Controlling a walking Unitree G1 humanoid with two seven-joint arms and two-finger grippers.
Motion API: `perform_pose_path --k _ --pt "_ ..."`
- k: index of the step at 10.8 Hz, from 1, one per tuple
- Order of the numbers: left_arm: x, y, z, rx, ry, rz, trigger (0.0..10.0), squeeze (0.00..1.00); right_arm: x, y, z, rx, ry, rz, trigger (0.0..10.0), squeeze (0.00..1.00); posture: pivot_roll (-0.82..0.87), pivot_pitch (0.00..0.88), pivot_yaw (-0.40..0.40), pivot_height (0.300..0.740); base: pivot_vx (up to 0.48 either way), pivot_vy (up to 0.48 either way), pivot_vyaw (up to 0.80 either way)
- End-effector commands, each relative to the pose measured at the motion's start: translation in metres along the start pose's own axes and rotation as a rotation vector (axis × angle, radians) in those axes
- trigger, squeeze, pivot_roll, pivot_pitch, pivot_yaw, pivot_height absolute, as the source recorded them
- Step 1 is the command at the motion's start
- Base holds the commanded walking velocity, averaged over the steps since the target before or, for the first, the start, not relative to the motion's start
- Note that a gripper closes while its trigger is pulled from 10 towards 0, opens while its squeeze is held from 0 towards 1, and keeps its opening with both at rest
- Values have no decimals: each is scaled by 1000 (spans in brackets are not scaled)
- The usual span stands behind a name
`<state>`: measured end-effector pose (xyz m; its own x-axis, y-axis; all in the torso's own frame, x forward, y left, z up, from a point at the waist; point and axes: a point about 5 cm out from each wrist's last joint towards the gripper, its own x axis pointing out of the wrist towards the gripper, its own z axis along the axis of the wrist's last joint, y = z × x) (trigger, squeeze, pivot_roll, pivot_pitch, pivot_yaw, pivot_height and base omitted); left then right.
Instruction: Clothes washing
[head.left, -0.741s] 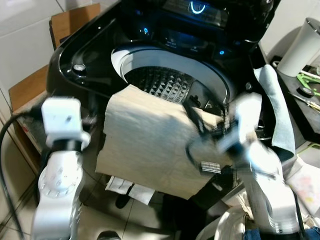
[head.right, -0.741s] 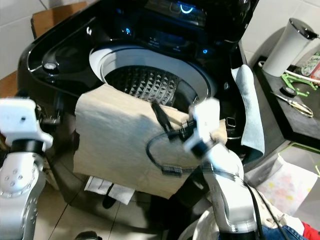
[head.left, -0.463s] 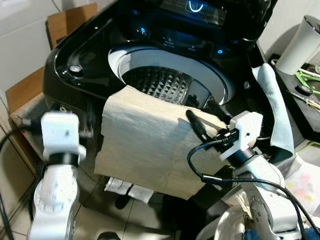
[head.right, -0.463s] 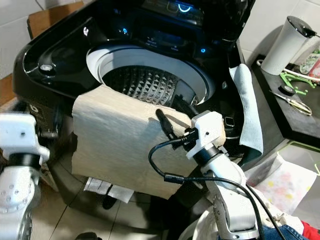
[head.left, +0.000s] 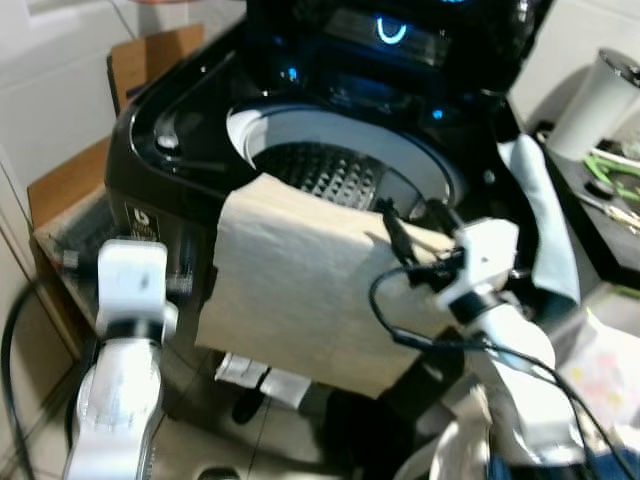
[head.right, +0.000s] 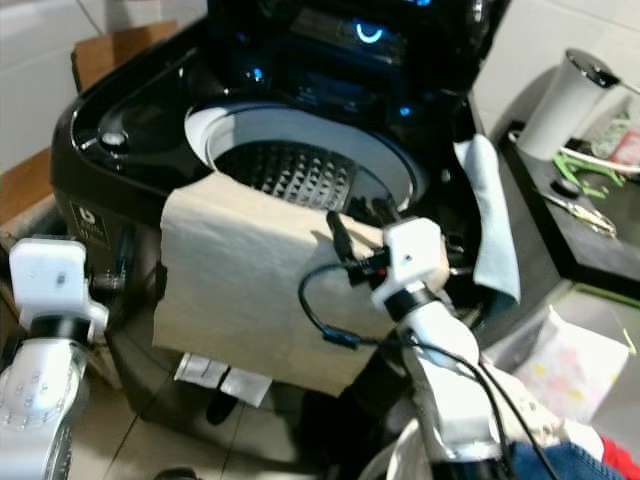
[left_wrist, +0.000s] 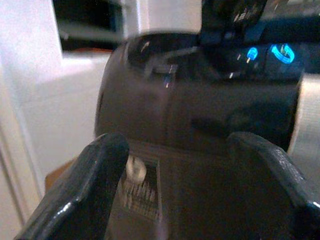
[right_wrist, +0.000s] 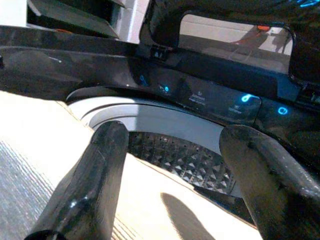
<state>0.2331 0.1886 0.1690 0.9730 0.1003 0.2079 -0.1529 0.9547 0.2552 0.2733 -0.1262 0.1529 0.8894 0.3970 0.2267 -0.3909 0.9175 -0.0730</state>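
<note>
Since 0.7 s ago the right arm has moved only a little: its wrist block was then a blur against the hanging cloth, and now the right gripper (head.right: 362, 222) sits at the cloth's top edge by the tub rim. The whole picture has also shifted a little, which is the camera's own move.

A beige cloth (head.left: 300, 275) is draped over the front rim of a black top-loading washing machine (head.left: 180, 150). Most of it hangs down the machine's front face, below and to the left of the right gripper, while its upper edge lies just under that gripper's fingers. The wrist view shows the 2 black fingers (right_wrist: 87, 195) spread apart with the cloth's pale surface passing beneath them; I cannot tell whether they touch it. Beyond the fingers is the open drum (right_wrist: 185, 160), with its studded metal wall inside a grey ring, and farther on the control panel (head.right: 365, 35) glows with blue lights.

A light blue cloth (head.right: 490, 230) hangs over the machine's right side, just beyond the right gripper's wrist. Farther right, a white cylindrical container (head.right: 555, 100) stands on a dark counter.

The left gripper (left_wrist: 175, 200) hangs low beside the machine's front left corner, well apart from the beige cloth. Its 2 fingers are spread wide, holding nothing, and face the machine's dark side panel.
</note>
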Motion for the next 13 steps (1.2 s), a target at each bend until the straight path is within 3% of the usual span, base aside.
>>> perform_pose_path --k 1,5,8,13 --pt "1 -5 -5 -13 28 -18 10000 0 4 -6 -1 -24 10 -17 10000 0 203 0 -137 740 0 0 0" --pt "7 -9 -9 -23 37 -14 10000 0 16 -3 -5 -43 9 -3 10000 0 210 0 -143 740 0 0 0" --pt "11 -13 -7 -25 25 -17 10000 0 21 0 -8 -68 13 13 10000 0 210 0 -145 740 0 0 -775" --pt "15 -17 -6 -25 18 -23 10000 0 25 -3 -7 -77 -8 1 10000 0 210 0 -144 740 0 0 0"
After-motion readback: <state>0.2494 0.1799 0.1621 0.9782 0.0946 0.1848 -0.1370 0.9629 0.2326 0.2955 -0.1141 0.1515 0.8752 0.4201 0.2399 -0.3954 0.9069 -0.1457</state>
